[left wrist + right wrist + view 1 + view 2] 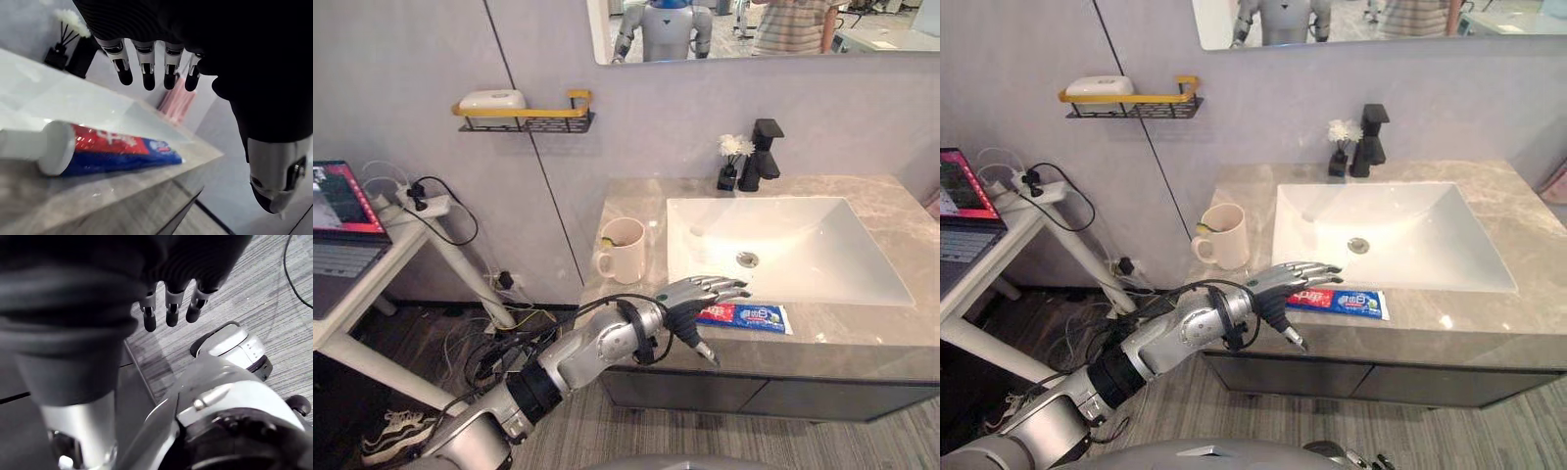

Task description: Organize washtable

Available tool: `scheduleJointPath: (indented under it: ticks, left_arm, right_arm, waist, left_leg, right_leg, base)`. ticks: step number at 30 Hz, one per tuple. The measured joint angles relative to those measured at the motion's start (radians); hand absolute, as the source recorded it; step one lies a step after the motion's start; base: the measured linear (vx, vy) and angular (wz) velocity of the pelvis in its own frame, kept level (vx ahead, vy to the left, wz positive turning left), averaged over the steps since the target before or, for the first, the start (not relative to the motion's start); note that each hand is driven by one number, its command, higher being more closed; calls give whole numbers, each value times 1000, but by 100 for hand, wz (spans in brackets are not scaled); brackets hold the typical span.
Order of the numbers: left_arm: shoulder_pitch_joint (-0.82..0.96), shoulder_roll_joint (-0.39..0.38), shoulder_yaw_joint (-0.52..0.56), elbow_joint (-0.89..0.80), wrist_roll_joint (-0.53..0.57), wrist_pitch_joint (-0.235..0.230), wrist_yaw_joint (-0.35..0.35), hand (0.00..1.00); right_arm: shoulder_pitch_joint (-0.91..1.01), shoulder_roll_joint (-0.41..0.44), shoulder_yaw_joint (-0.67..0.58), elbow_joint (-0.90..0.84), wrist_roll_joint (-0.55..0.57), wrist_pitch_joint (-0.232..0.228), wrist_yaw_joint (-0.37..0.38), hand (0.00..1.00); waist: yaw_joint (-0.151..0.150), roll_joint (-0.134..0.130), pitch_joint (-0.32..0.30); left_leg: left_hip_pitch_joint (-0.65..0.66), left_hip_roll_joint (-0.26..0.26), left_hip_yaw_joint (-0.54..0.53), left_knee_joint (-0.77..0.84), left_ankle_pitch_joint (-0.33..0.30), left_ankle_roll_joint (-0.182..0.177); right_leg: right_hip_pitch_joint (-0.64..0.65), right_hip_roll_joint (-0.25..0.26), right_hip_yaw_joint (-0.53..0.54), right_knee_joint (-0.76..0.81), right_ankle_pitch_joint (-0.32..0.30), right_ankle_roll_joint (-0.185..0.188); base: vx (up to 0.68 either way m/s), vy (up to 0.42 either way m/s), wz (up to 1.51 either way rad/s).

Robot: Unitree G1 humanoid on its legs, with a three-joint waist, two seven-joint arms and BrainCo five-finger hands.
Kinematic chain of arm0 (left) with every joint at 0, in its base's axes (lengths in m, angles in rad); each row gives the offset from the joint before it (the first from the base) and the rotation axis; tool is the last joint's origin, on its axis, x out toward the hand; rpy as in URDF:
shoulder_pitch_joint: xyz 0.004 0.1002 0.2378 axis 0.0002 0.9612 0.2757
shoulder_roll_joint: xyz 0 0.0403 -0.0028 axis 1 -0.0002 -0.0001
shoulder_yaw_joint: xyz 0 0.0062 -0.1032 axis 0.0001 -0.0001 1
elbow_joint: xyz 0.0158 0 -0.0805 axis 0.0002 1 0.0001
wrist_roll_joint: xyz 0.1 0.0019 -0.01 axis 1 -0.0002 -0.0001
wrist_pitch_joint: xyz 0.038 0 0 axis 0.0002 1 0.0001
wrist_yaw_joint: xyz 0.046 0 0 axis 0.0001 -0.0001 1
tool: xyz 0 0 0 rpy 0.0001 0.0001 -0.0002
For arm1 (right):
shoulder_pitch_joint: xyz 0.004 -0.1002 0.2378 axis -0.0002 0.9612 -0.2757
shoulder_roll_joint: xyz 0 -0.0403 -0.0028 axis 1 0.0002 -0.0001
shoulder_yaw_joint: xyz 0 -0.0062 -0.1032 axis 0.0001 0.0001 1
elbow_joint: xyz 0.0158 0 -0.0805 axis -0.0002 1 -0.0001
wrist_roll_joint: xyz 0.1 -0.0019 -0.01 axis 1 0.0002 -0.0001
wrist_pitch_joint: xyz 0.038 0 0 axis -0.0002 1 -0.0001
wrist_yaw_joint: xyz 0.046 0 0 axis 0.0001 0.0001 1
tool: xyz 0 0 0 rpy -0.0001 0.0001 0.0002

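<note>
Marble surface (636, 201) carries a red-and-blue toothpaste tube (754, 317) beneath the left hand (693, 294), whose straight, spread fingers hide its cap end from above.

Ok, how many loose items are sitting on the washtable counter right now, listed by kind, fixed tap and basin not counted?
mug: 1
toothpaste tube: 1
small black vase of white flowers: 1
Total: 3
</note>
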Motion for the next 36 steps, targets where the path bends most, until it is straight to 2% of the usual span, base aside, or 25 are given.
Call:
scheduleJointPath:
  ticks: [9, 10, 11, 18, 27, 36]
  left_arm:
    - [0, -26, 9, 89, -40, 37, 1, 0]
    - [0, -32, 16, 95, -45, 43, 1, 0]
    - [0, -35, 23, 95, -46, 46, 2, 0]
    - [0, -47, 41, 95, -66, 50, 6, 0]
    - [0, -76, 41, 97, -67, 56, 7, 0]
    - [0, -83, 39, 141, -85, 57, 7, 0]
  right_arm:
    - [-13, 28, -36, -6, 0, 8, -1, 0]
    - [-14, 28, -37, -7, 0, 8, -2, 0]
    - [-15, 28, -37, -8, 0, 8, -2, 0]
    - [-15, 29, -38, -8, 1, 8, -2, 0]
    - [-16, 28, -54, -11, 2, 8, -5, 0]
    - [-17, 29, -55, -11, 10, 8, -7, 0]
  waist:
    - [-20, -7, 17]
    - [-20, -13, 32]
    - [-20, -8, 40]
    - [-23, -9, 43]
    - [-26, 6, 63]
    - [-48, 7, 63]
  left_leg:
    - [6, -1, 4, -12, -1, 0]
    - [11, -1, 5, -11, -3, 2]
    - [15, -1, 8, -11, -4, 3]
    - [13, -1, 19, -11, -8, 4]
    - [13, -1, 25, -12, -8, 4]
    - [12, -1, 30, -14, -8, 4]
  right_leg:
    - [8, 0, -3, -19, 12, 10]
    - [16, 0, -4, -25, 13, 9]
    - [20, 0, -4, -26, 13, 9]
    - [19, -1, -1, -37, 16, 10]
    - [18, -1, 3, -42, 21, 12]
    - [16, -1, 4, -45, 24, 15]
  base:
    - [64, -12, 0]
    - [0, 0, 0]
    - [0, 0, 0]
    - [2, 0, 0]
    - [0, 0, 0]
    - [0, 0, 0]
